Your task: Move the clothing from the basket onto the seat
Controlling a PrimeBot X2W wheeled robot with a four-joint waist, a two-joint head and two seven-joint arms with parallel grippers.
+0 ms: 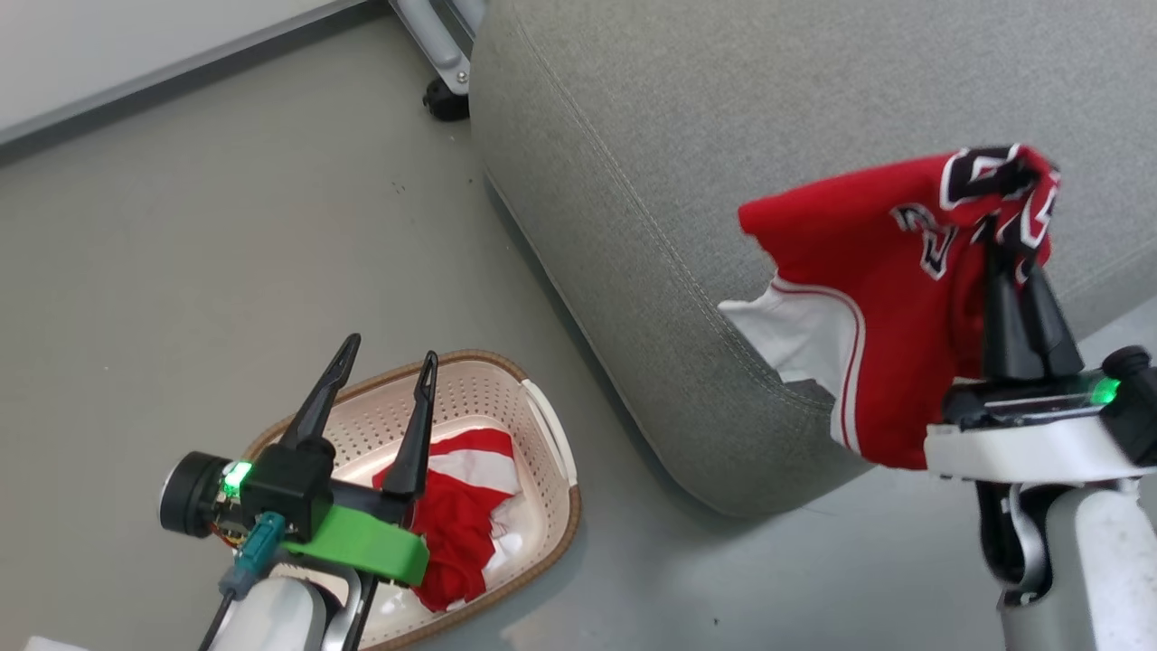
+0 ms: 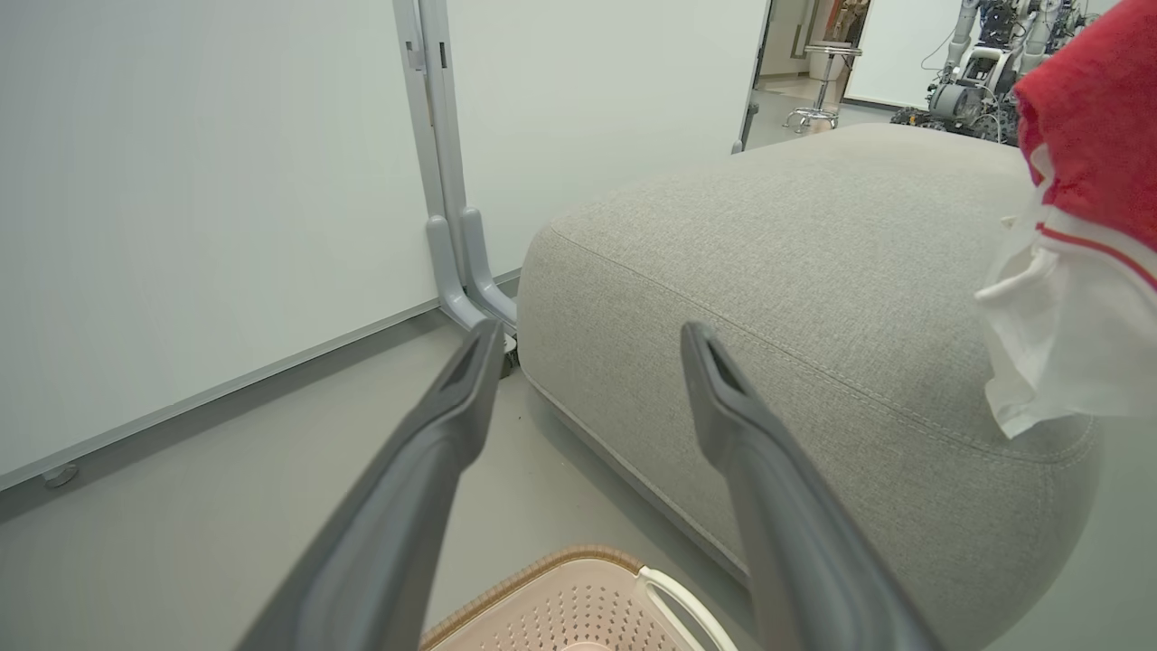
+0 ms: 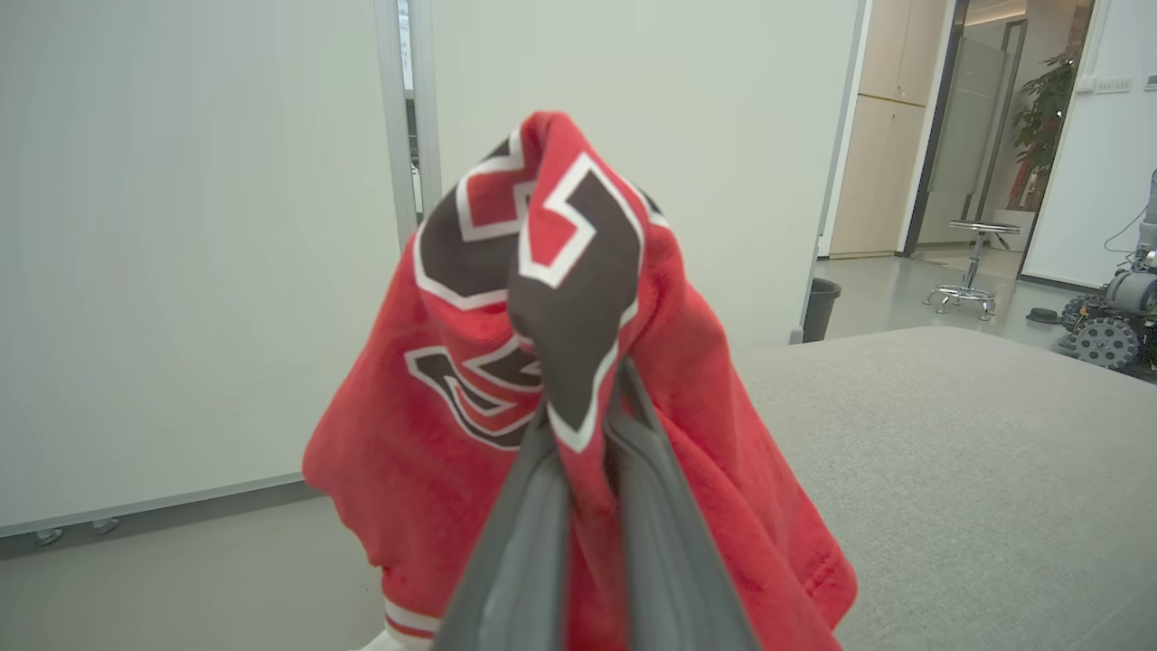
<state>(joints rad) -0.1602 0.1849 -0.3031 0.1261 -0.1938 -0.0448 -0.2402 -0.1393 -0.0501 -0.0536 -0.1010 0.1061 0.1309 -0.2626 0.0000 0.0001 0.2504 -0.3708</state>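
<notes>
Red numbered jersey (image 1: pixel 859 271) hangs at the near edge of the grey seat (image 1: pixel 633 163), pinched between the right gripper's (image 1: pixel 1011 258) closed jaws and not yet laid down. The red-and-white striped garment (image 1: pixel 465 506) lies in the basket (image 1: pixel 551 434) on the floor (image 1: pixel 226 226), under the left gripper (image 1: pixel 392 346), whose jaws stand spread and empty. Neither piece looks delivered.

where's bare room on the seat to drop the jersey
The seat top is bare from its stitched seam back, beside the numbered jersey hanging from the right gripper. The floor left of the seat is bare too. Crowded: the basket, holding the striped garment, with the open left gripper over it.
</notes>
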